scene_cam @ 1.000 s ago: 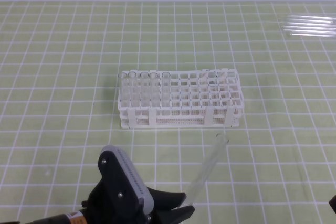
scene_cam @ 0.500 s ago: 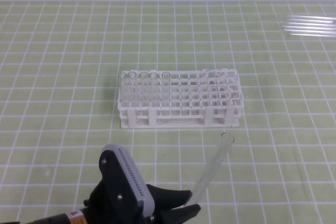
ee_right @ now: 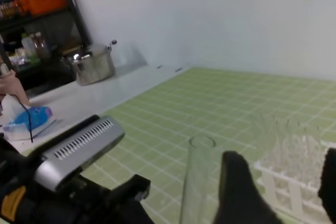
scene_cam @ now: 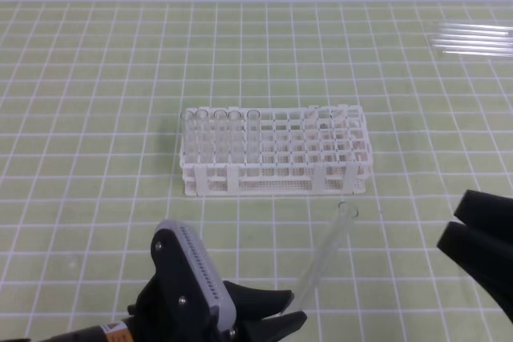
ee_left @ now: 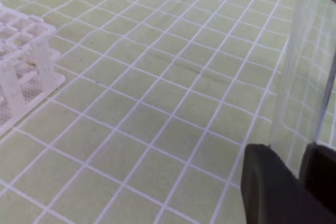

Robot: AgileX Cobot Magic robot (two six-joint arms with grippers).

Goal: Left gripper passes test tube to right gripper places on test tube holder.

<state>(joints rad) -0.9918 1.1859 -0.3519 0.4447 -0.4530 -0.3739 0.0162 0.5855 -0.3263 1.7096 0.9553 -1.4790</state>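
The clear test tube leans up and to the right, its lower end pinched in my left gripper, which is shut on it at the bottom of the exterior view. In the left wrist view the test tube rises between the dark fingertips. My right gripper stands open at the right edge, apart from the tube. Its wrist view shows the test tube just left of its spread fingers. The white test tube holder sits mid-table and holds several clear tubes at its left end.
A row of spare clear tubes lies at the far right of the green gridded mat. In the right wrist view a metal pot and dark shelving stand beyond the mat's edge. The rack's corner shows left in the left wrist view.
My right gripper has come into the exterior view from the right edge, with its jaws spread. The left gripper and the tube have shifted slightly to the right.
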